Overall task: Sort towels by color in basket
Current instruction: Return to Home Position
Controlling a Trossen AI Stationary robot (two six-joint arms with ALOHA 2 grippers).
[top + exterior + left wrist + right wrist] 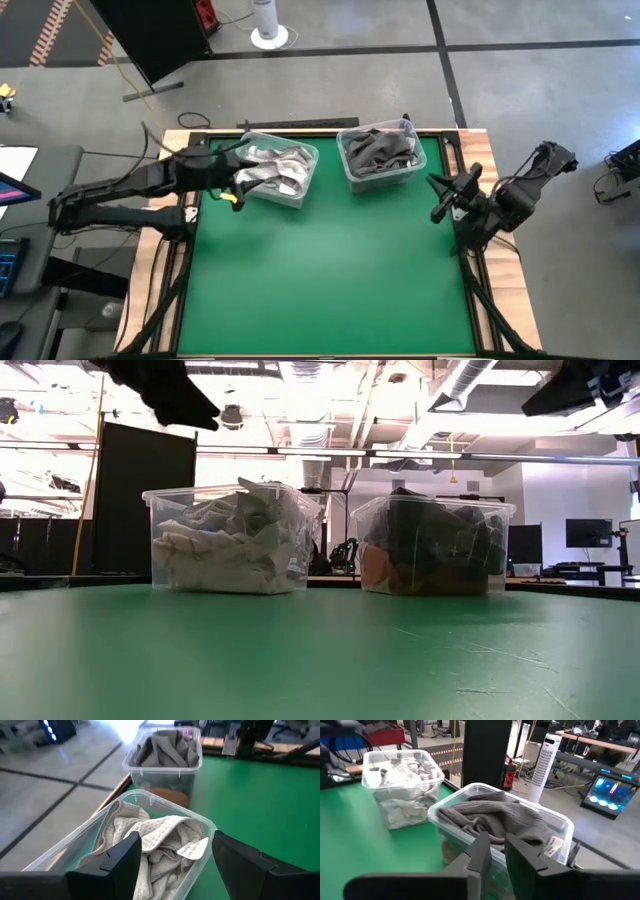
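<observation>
Two clear plastic baskets stand on the green table near its far edge. The left basket (280, 172) holds light grey, white and checked towels (155, 837). The right basket (380, 155) holds dark grey towels (495, 820), and an orange one (376, 572) shows at its bottom. My left gripper (175, 865) hovers open just on the left of the left basket and above its rim, with nothing between its fingers. My right gripper (498, 852) hangs right of the right basket, its fingers a narrow gap apart with nothing in it.
The green mat (330, 290) in front of the baskets lies bare up to the near edge. Wooden borders (150, 290) run along the table's sides. Beyond the far edge stand a white fan (268, 25) and a dark panel (145, 500).
</observation>
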